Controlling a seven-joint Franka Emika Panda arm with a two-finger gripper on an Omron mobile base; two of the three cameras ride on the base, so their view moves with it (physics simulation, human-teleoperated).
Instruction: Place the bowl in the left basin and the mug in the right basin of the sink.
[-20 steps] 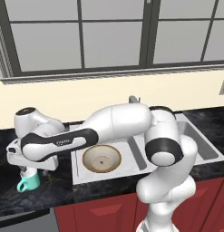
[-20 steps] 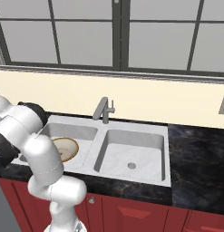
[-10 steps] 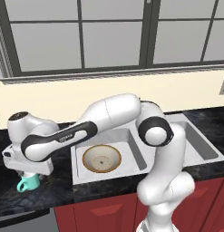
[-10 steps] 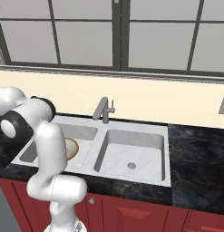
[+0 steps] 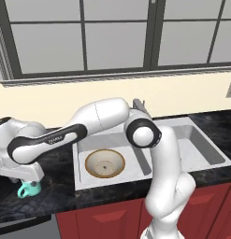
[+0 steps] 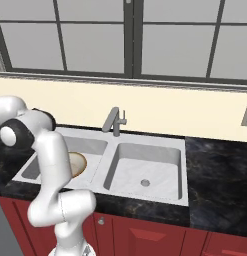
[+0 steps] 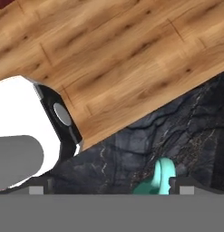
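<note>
The teal-green mug (image 5: 29, 189) stands on the dark counter left of the sink (image 5: 149, 175), close to the counter's front edge. My gripper (image 5: 27, 181) hangs right above it, mostly hidden by the wrist. In the hand view the mug's loop handle (image 7: 161, 177) rises just inside the right fingertip (image 7: 183, 186), and my gripper (image 7: 109, 187) is open with its tips far apart. The bowl (image 5: 104, 163), cream with a tan rim, lies in the left basin (image 5: 89, 145); it also shows behind my arm as the bowl (image 6: 78, 164). The right basin (image 6: 145, 167) holds nothing.
A grey faucet (image 6: 114, 121) stands at the sink's back rim. The counter's front edge runs close beside the mug, with wooden floor (image 7: 113, 54) beyond it. My own forearm stretches over the left basin. A window wall closes off the back.
The arm has folded further left and the hand has shifted a little left and down over the mug. Mug and bowl have not moved. The jaws have stayed open.
</note>
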